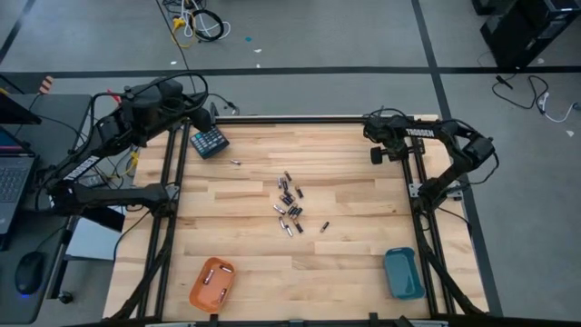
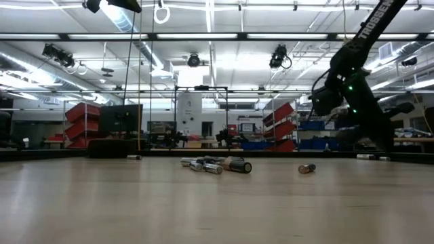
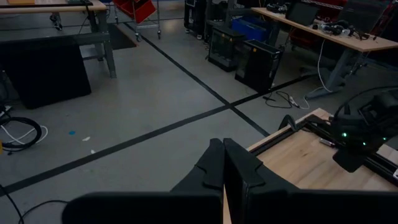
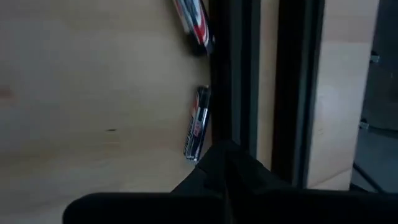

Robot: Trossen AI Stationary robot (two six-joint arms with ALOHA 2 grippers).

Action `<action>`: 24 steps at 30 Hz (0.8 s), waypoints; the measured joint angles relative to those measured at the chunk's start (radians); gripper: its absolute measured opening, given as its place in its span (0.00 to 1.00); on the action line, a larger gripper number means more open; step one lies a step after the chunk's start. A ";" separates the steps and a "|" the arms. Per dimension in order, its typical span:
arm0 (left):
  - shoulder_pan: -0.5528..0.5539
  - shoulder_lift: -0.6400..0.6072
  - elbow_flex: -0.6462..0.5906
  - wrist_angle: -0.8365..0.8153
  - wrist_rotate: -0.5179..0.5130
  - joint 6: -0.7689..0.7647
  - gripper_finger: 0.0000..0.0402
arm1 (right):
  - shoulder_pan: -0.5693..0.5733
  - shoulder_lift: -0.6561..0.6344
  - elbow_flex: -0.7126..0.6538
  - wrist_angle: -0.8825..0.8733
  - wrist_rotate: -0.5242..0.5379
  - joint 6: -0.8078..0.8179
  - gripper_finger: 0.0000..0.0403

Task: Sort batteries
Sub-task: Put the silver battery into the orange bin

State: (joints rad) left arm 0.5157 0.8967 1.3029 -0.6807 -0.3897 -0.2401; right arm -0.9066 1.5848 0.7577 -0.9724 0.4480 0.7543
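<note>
Batteries (image 1: pixel 290 207): most lie loose in a cluster at mid-table; one stray (image 1: pixel 235 162) lies near the far-left corner, just beside the keypad block (image 1: pixel 209 142); the right wrist view shows two more (image 4: pixel 195 130) against the black frame rail (image 4: pixel 292 87) at the table's far-right edge.
Orange tray (image 1: pixel 212 283): near-left corner, a few cells already in it.
Blue tray (image 1: pixel 403 272): near-right corner; I see nothing in it.
Left gripper (image 3: pixel 222 163): fingers pressed together, empty, parked at the far-left corner and pointing off the table toward the floor.
Right gripper (image 4: pixel 225 163): fingers together, holding nothing, low at the far-right corner beside the rail.
Step in hand: sorting looks barely begun, with both arms drawn away from the pile and neither carrying a cell; the right arm is going for a pick by the rail.
Next move: an arm must spread its fingers, come down over one cell, and close across its body. The right arm's closest candidates are the two by the rail.
Care: cells by the rail leave little room for a finger on that side, and cells in the cluster touch each other, so an outlying one is the safer pick.
</note>
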 joint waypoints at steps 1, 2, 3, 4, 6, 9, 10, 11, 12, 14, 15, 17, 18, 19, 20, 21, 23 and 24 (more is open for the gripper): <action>0.000 0.000 0.000 0.000 0.000 0.000 0.00 | 0.001 0.000 -0.015 0.021 0.000 0.002 0.00; 0.000 0.000 0.000 0.000 0.000 0.000 0.00 | 0.001 0.000 -0.031 0.034 0.000 0.005 0.00; 0.000 0.000 0.000 0.001 0.000 0.000 0.00 | 0.001 0.000 -0.044 0.047 -0.001 0.010 0.00; 0.000 0.000 0.000 0.004 0.000 0.000 0.00 | 0.001 0.000 -0.052 0.062 0.000 0.010 0.00; 0.000 0.000 0.000 0.008 0.000 0.000 0.00 | 0.001 -0.003 -0.067 0.094 0.004 0.007 0.00; 0.000 0.000 0.000 0.010 0.000 0.000 0.00 | 0.000 -0.001 -0.076 0.141 0.005 -0.006 0.00; 0.000 0.000 0.000 0.010 0.000 0.000 0.00 | 0.000 -0.001 -0.076 0.148 0.007 -0.014 0.00; 0.000 0.000 0.000 0.010 0.000 0.000 0.00 | 0.000 -0.001 -0.077 0.157 0.011 -0.021 0.00; 0.000 0.000 0.000 0.010 0.000 0.000 0.00 | 0.000 0.000 -0.077 0.166 0.015 -0.025 0.00; 0.000 0.000 0.000 0.010 0.000 0.000 0.00 | 0.000 0.000 -0.076 0.174 0.016 -0.030 0.00; 0.000 0.000 0.000 0.010 0.000 0.000 0.00 | 0.000 -0.001 -0.076 0.175 0.016 -0.033 0.00; 0.000 0.000 0.000 0.010 0.000 0.000 0.00 | 0.000 -0.004 -0.067 0.170 0.016 -0.044 0.00; 0.000 0.000 0.000 0.010 0.000 0.000 0.00 | 0.002 -0.008 -0.051 0.163 0.019 -0.046 0.00; 0.000 0.000 0.000 0.011 0.000 0.000 0.00 | 0.005 -0.016 -0.034 0.150 0.027 -0.048 0.00; 0.000 0.000 0.000 0.012 0.000 0.000 0.00 | 0.008 -0.023 -0.016 0.136 0.029 -0.052 0.00; 0.000 0.000 0.000 0.012 0.000 0.000 0.00 | 0.008 -0.028 0.003 0.124 0.029 -0.061 0.00; 0.000 0.000 0.000 0.016 0.000 0.000 0.00 | -0.003 -0.034 0.027 0.114 -0.006 -0.055 0.00; 0.000 0.000 0.000 0.016 0.000 0.000 0.00 | -0.013 -0.035 0.031 0.099 -0.024 -0.063 0.00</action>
State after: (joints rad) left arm 0.5158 0.8967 1.3029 -0.6648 -0.3897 -0.2401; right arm -0.9199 1.5502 0.7883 -0.8733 0.4235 0.6915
